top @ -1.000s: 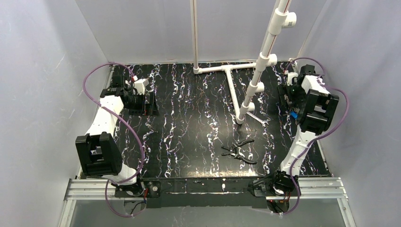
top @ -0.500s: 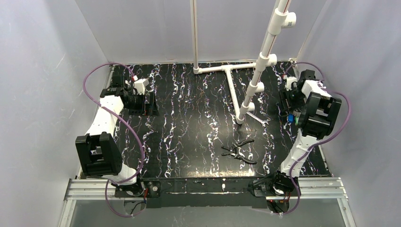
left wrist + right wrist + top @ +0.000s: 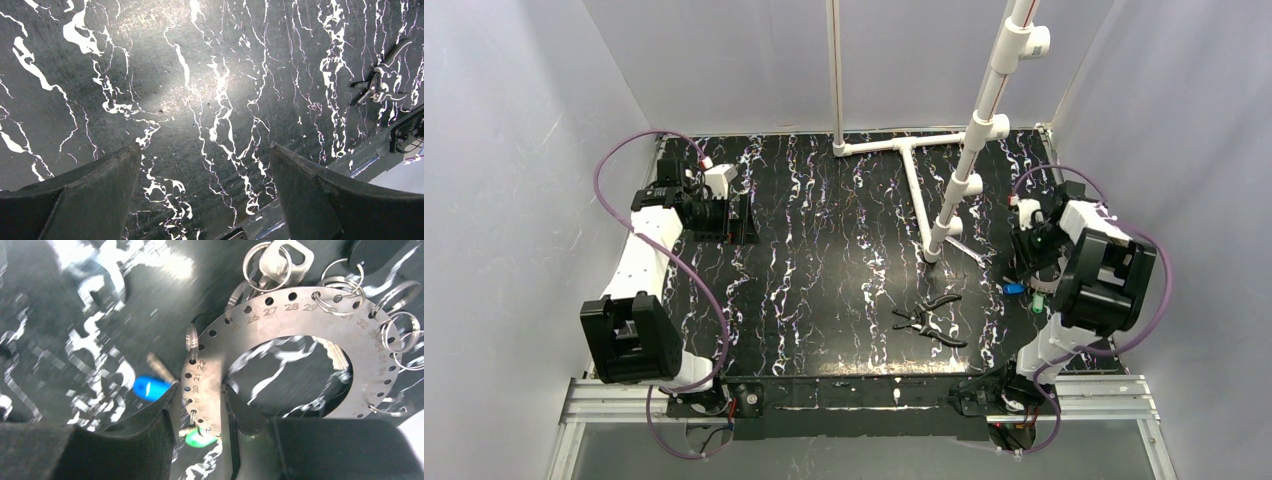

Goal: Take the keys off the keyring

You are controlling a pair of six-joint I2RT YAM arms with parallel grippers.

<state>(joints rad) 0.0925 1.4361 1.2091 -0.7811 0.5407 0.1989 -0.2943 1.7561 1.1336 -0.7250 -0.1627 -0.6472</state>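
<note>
**Inspector A:** What was the state of the right end effector?

**Inspector B:** The right end effector [image 3: 200,402] was pinching the keyring [image 3: 280,310], a flat steel ring plate with numbered holes. One finger lay on each edge of its band, by the holes marked 19 and 20.

**Inspector A:** And the keys?

**Inspector B:** The blue-headed key [image 3: 151,388] hung just left of the pinched spot. The green-headed key [image 3: 201,439] hung just below it. Both were close against the plate's rim. Small split rings [image 3: 395,322] sat in other holes along the far rim.

**Inspector A:** Where on the counter?

**Inspector B:** At the right side of the counter [image 3: 824,260], beside the right arm and well apart from the pliers [image 3: 929,320], which lay near the middle front. Whether the plate touched the counter could not be told.

**Inspector A:** And the left side?

**Inspector B:** The left end effector [image 3: 204,150] stood spread wide above the marbled counter at the far left, with nothing between its fingers.
</note>
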